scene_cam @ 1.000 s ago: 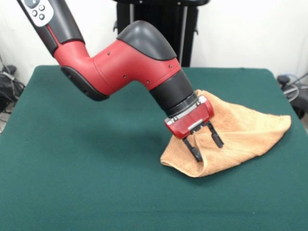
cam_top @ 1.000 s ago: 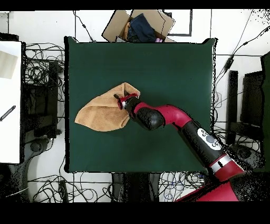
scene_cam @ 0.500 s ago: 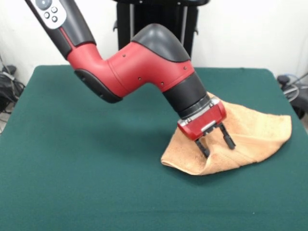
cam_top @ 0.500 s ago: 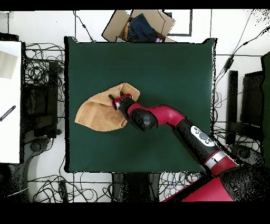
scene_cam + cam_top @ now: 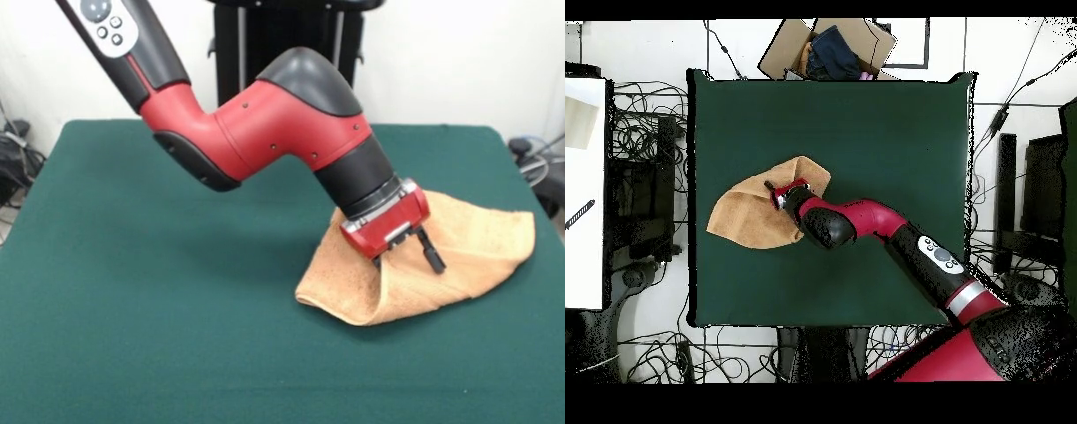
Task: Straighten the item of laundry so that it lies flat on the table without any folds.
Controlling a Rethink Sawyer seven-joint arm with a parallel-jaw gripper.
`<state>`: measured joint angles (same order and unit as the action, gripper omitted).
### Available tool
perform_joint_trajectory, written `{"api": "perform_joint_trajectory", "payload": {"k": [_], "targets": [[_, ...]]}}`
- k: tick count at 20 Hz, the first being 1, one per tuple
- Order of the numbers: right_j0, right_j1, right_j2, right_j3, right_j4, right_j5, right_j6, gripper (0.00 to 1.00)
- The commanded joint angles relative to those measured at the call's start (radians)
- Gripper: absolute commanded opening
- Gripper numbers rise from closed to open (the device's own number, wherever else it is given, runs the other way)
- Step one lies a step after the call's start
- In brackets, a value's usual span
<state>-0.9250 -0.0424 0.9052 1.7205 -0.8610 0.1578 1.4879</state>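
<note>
Nearest in the front view, bare dark green table (image 5: 150,353), wide and uncovered along the 6 o'clock edge. Further in, toward 4 o'clock of the table's middle, the peach-orange towel (image 5: 468,243), still bunched: a rounded, doubled-over fold at its near corner, a raised ridge running up under the gripper, and a flatter flap reaching out to 3 o'clock, close to the table's edge. Over the ridge, the red gripper (image 5: 408,261), tilted, black fingers (image 5: 433,254) spread apart, one clearly seen on the cloth, the other mostly hidden by the fold; nothing pinched between them. Behind it, the red and black arm (image 5: 265,124) rising toward 11 o'clock.

From overhead, same towel (image 5: 750,215) at 9 o'clock of the table (image 5: 885,130), gripper (image 5: 777,190) over its upper part, arm (image 5: 895,235) leading off to 4 o'clock. Beyond the table's 12 o'clock edge, a cardboard box (image 5: 827,48) holding dark cloth.
</note>
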Motion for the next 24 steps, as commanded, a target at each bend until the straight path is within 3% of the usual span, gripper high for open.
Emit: {"api": "perform_joint_trajectory", "payload": {"k": [1,12,14,15,24], "targets": [[0.064,-0.030,-0.123,-0.085,0.030,-0.040,0.160,1.00],[0.166,-0.135,-0.205,-0.078,0.126,-0.058,0.215,1.00],[0.211,-0.169,-0.271,-0.077,0.163,-0.102,0.256,1.00],[0.229,-0.181,-0.298,-0.076,0.185,-0.113,0.262,0.00],[0.277,-0.207,-0.356,-0.064,0.263,-0.127,0.250,0.00]]}}
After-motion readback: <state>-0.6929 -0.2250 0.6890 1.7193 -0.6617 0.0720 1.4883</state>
